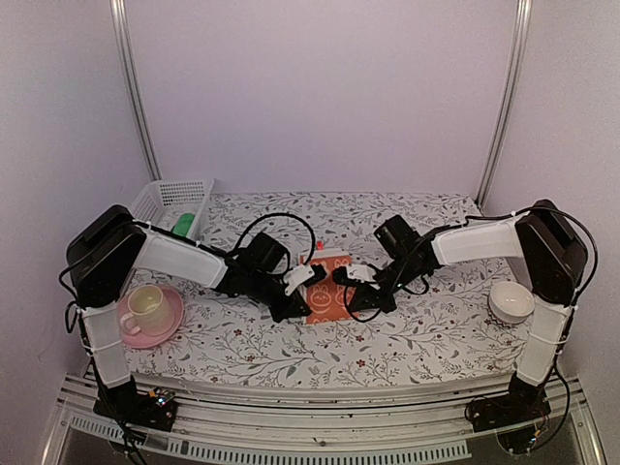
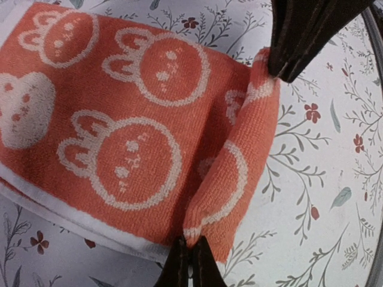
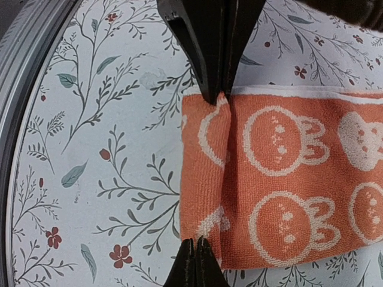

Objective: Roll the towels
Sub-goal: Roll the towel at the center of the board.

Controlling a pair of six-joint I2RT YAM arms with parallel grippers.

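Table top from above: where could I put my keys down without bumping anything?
Free: the tablecloth's front strip between the pink saucer and the white bowl, and the back strip from the basket rightward. Crowded: the middle, where the left gripper and right gripper both pinch the orange towel.

This looks like a robot laboratory cell, dressed as a home table. Behind the left gripper (image 1: 312, 274) and the right gripper (image 1: 341, 275) stand plain pale walls (image 1: 320, 87) and bare metal posts (image 1: 134, 97). On their near side a metal rail (image 1: 320, 418) carries the arm bases. Under them lies a flowered tablecloth (image 1: 426, 334), with a cream cup (image 1: 145, 302) left of the left gripper and a white bowl (image 1: 511, 302) right of the right one.
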